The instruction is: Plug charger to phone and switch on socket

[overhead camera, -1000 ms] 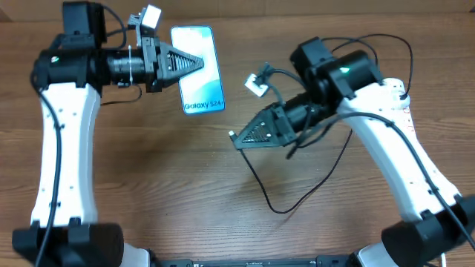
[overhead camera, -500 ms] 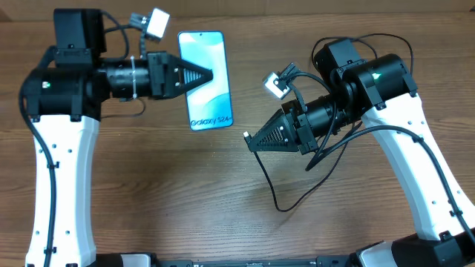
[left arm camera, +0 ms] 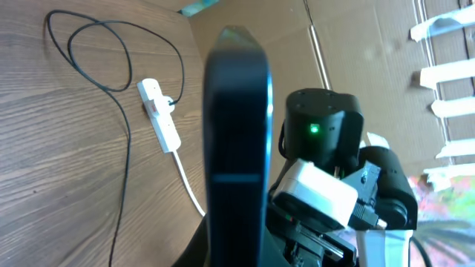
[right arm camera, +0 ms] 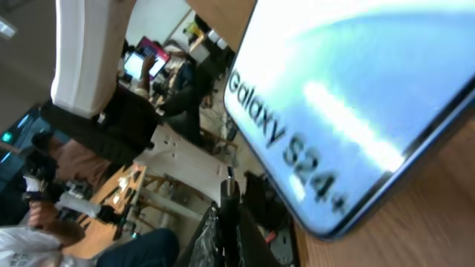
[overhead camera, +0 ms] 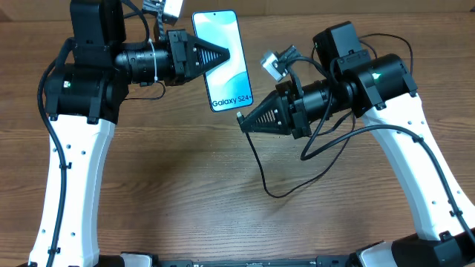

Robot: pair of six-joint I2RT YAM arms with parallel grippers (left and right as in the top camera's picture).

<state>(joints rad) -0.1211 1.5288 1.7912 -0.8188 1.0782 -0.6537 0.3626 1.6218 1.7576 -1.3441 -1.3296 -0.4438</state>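
Observation:
My left gripper (overhead camera: pixel 220 55) is shut on the phone (overhead camera: pixel 228 67) and holds it above the table, its lit "Galaxy S24+" screen facing up. In the left wrist view the phone (left arm camera: pixel 237 148) shows edge-on. My right gripper (overhead camera: pixel 245 122) is shut on the charger's connector tip (overhead camera: pixel 239 116), just below the phone's bottom edge and apart from it. In the right wrist view the tip (right arm camera: pixel 229 180) points up beside the phone's screen (right arm camera: pixel 349 96). The black cable (overhead camera: pixel 261 174) trails down onto the table. The socket (left arm camera: pixel 160 116) lies on the table, seen only in the left wrist view, with a white plug in it.
The wooden table (overhead camera: pixel 163 185) lies under both arms. The charger cable loops over it (left arm camera: pixel 111 74) near the power strip, whose white cord (left arm camera: pixel 189 189) runs toward the arms. A cardboard wall (left arm camera: pixel 356 44) stands behind the table's edge.
My left gripper has carried the phone to the right and farther back. My right gripper has shifted back and up with the connector, closing on the phone's bottom edge.

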